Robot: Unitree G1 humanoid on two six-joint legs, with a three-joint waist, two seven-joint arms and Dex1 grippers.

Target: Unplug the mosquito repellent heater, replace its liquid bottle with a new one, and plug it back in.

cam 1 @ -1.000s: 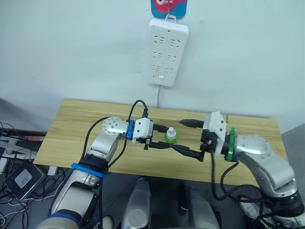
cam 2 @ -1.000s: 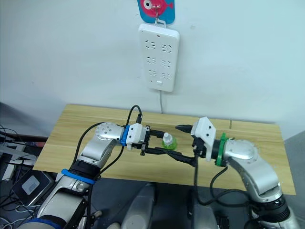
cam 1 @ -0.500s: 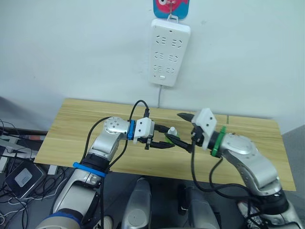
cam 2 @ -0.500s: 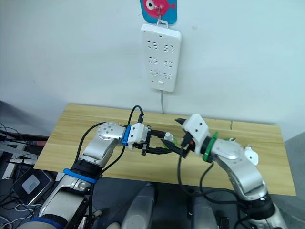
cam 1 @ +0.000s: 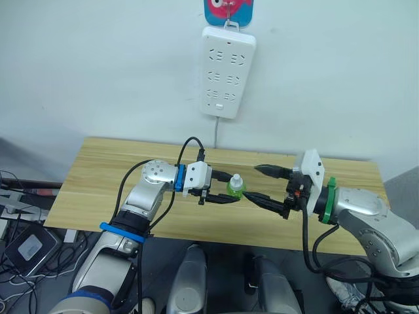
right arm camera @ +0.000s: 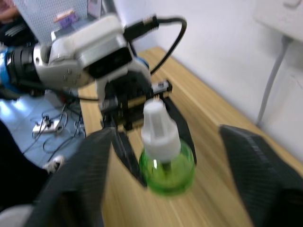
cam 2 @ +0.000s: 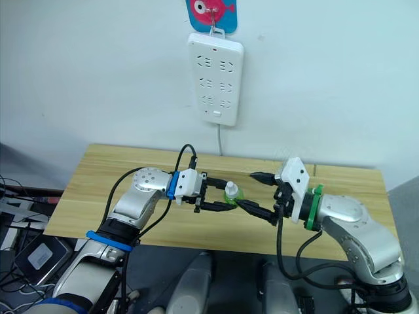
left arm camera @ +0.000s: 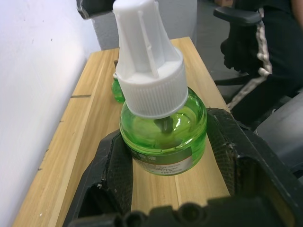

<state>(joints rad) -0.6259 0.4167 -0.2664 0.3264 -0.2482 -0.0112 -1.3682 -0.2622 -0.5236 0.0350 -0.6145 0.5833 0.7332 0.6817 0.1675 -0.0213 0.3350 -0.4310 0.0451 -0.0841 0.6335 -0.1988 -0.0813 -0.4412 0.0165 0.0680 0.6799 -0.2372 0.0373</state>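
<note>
A green liquid bottle (cam 1: 236,188) with a white cap is upright between the fingers of my left gripper (cam 1: 230,191), which is shut on its body above the table; the left wrist view shows the bottle (left arm camera: 161,123) pinched from both sides. My right gripper (cam 1: 254,182) is open just to the right of the bottle, one finger above and one below its level, touching nothing. In the right wrist view the bottle (right arm camera: 166,156) sits ahead between the spread fingers. A second small green bottle (left arm camera: 117,90) stands on the table further along. The heater is out of view.
A long white power strip (cam 1: 226,72) hangs on the wall above the wooden table (cam 1: 105,163), its cord running down behind it. Cables and devices lie on the floor at the left (cam 1: 26,242). A person's dark trousers (left arm camera: 270,42) show past the table's end.
Half a second ago my right gripper was close in around the bottle; it has drawn back to the right, still open. My left gripper keeps the bottle in the same spot.
</note>
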